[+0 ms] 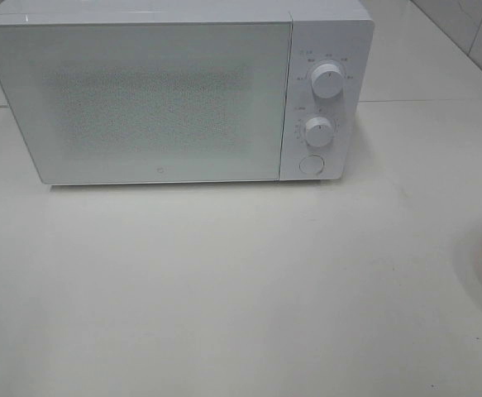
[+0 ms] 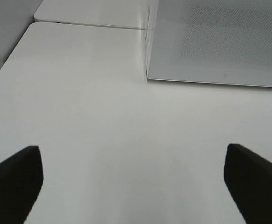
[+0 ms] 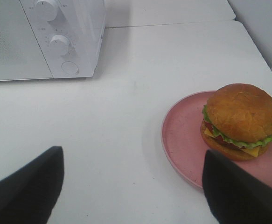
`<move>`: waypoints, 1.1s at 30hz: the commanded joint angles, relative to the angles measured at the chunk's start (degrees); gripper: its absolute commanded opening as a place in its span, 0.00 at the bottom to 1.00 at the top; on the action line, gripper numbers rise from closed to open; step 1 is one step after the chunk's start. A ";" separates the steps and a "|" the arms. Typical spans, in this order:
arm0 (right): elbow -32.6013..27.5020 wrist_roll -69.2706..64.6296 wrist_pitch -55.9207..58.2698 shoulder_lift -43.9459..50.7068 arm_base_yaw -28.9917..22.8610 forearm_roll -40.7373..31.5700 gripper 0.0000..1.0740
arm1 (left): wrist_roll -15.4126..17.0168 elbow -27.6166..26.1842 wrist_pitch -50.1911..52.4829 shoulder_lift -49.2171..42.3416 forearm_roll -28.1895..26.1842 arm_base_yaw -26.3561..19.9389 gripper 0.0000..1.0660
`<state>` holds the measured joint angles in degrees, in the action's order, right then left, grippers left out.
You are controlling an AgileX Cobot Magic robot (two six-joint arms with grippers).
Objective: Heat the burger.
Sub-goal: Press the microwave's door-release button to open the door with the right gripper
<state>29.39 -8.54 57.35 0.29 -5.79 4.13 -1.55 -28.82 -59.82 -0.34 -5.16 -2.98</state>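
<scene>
**White table, shut microwave, burger off to its right**

Left of the microwave [image 1: 166,99], the smooth white table [image 1: 224,281] runs out to a rounded corner. A pale grey wall [image 2: 5,28] stands beyond that corner. The left gripper [image 2: 132,156] hangs over the table in front of the microwave's left front corner. Its dark fingers [image 2: 14,182] are spread wide with nothing between them.

A seam [image 1: 422,101] crosses the surface level with the microwave, where a second white tabletop [image 2: 89,11] butts on behind. The microwave's speckled door [image 1: 141,99] is closed. On the panel at its right side are two white dials, upper [image 1: 327,81] and lower [image 1: 317,131], with a round button [image 1: 310,164] beneath.

In front of the microwave and to its right, the right gripper [image 3: 133,156] is also wide open and holds nothing. The burger [image 3: 240,121] sits upright on a pink plate [image 3: 182,135], in front of and well right of the microwave. From the high camera only the plate's rim shows. Behind the microwave's right corner rises a pale tiled wall [image 1: 472,33].
</scene>
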 commanded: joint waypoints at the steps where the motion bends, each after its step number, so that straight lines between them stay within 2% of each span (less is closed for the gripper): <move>1: -0.06 -0.11 -0.34 1.32 0.23 -0.17 0.71 | 0.46 0.17 0.57 -1.32 -0.17 0.00 0.92; 17: 1.32 -0.11 -1.15 0.63 0.23 -0.17 0.71 | 0.46 0.17 0.57 -1.32 -0.17 0.00 0.92; 24: 2.52 -0.29 -6.13 -3.84 0.23 0.06 0.71 | 0.40 0.17 0.57 -1.32 -0.17 0.00 0.92; 33: 0.69 -0.29 -14.04 -8.37 0.23 0.06 0.71 | 0.34 0.17 0.57 -1.32 -0.17 0.00 0.92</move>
<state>30.37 -8.54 44.58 -7.85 -5.79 4.18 -1.55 -28.82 -59.82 -0.34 -5.16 -2.98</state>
